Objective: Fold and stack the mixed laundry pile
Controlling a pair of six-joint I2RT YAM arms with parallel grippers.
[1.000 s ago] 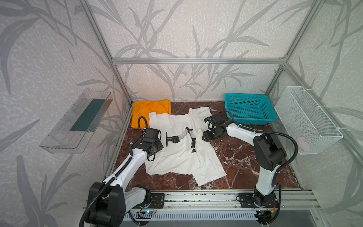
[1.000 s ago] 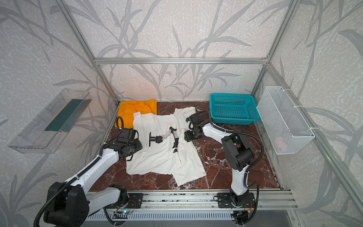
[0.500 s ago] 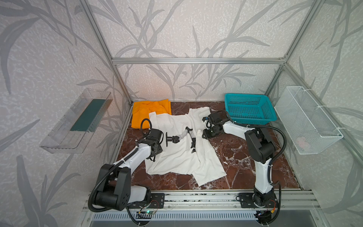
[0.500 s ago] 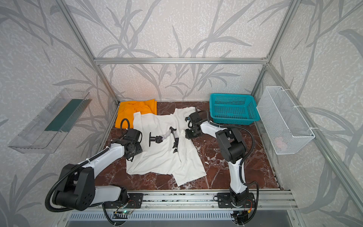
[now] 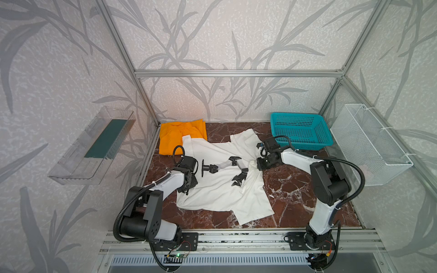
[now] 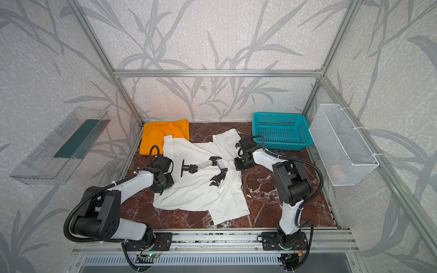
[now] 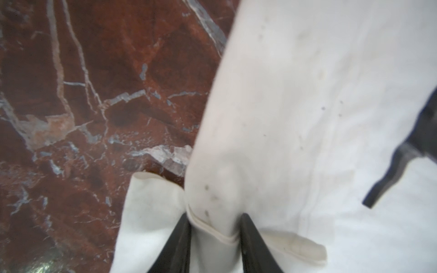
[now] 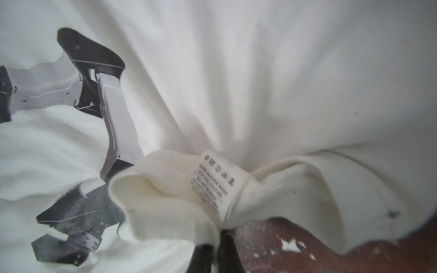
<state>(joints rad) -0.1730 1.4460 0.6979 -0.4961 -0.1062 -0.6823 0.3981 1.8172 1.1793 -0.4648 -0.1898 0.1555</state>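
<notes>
**Top views.** In both top views the white shirt (image 5: 220,189) lies rumpled across the middle of the marble table (image 5: 295,196), with its printed graphic (image 5: 227,165) facing up. One far corner overlaps the orange trousers (image 5: 175,139), which sit flat in the far left corner and look already folded to me. The teal basket (image 5: 300,131) stands at the far right, apart from the cloth. The left gripper (image 5: 187,189) is at the shirt's left edge. The right gripper (image 5: 257,164) is at its right edge, where the fabric puckers upward.

**Left wrist view.** The black fingers (image 7: 179,238) stand on either side of a bunched fold of hem. Cloth fills the gap and tents toward them, so I read this as a pinch on the shirt's edge.

**Right wrist view.** The jaws are almost together, clamped on a thick seam beside the care label (image 8: 215,182). Creases fan out from the grip, so the cloth is under pull.

**Assessment.** Grips on opposite edges suit lifting or drawing the shirt flat. I judge that the first fold is not yet made.
</notes>
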